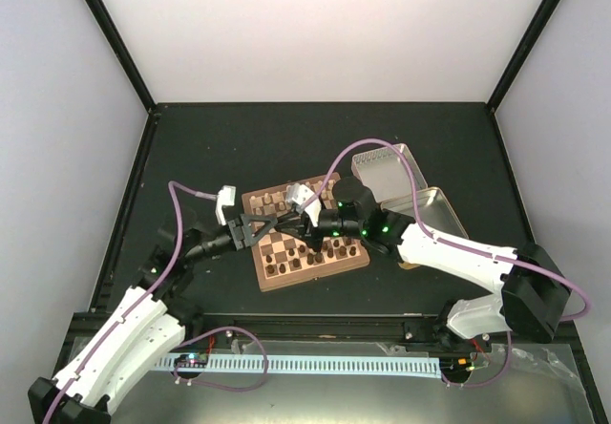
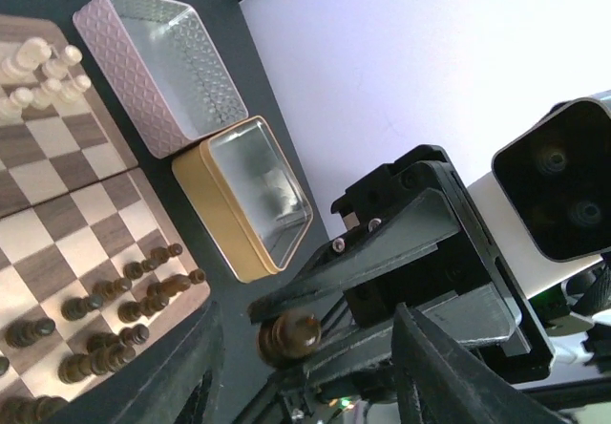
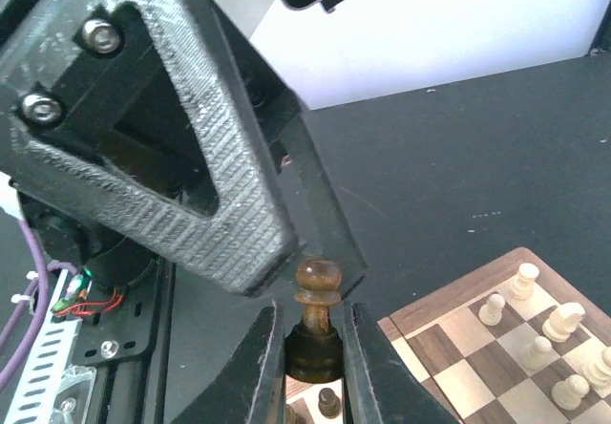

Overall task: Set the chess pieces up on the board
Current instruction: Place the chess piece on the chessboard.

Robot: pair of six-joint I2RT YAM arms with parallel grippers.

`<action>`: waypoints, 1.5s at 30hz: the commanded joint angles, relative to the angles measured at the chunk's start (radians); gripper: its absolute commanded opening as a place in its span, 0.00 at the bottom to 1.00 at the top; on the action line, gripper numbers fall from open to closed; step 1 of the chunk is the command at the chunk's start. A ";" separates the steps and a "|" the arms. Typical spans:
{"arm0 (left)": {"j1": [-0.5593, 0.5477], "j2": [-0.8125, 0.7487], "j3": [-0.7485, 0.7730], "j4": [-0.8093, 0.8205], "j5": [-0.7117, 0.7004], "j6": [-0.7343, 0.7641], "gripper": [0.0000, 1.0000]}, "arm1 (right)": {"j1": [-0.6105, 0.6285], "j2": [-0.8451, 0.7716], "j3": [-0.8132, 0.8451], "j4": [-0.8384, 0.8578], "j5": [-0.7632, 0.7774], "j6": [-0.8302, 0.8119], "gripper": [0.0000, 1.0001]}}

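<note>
The board point(image 1: 270, 276) lies mid-table, with cream chess pieces point(image 1: 286, 196) along its far side and dark chess pieces point(image 1: 320, 251) along its near side. My right gripper point(image 3: 317, 348) is shut on a dark brown pawn point(image 3: 317, 314), held upright by its base above the board. My left gripper point(image 2: 315, 386) is open wide and empty. Its fingers point(image 3: 205, 171) reach around the pawn's head from the left, and I cannot tell if they touch it. The pawn also shows in the left wrist view point(image 2: 289, 336). The two grippers meet over the board point(image 1: 298, 219).
A pink tin half point(image 2: 129, 56) and a gold tin half point(image 2: 205, 195) lie side by side just right of the board, both empty. The right arm point(image 1: 449, 252) stretches across the table's right part. White walls and black rails bound the table.
</note>
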 commanded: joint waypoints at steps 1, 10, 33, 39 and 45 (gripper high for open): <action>0.006 0.020 0.051 0.018 0.040 0.027 0.46 | -0.001 -0.028 0.006 -0.025 -0.062 -0.053 0.06; 0.006 0.073 0.085 -0.044 0.096 0.082 0.23 | -0.001 -0.023 0.020 -0.055 -0.070 -0.065 0.06; 0.005 0.119 0.117 -0.170 0.107 0.225 0.02 | -0.002 0.023 0.054 -0.118 0.073 0.052 0.45; -0.004 0.142 0.152 -0.335 -0.156 0.352 0.02 | -0.003 -0.041 -0.040 -0.062 0.217 0.153 0.62; -0.094 0.254 0.165 -0.389 -0.391 0.393 0.01 | -0.004 -0.062 -0.055 -0.130 0.561 0.319 0.63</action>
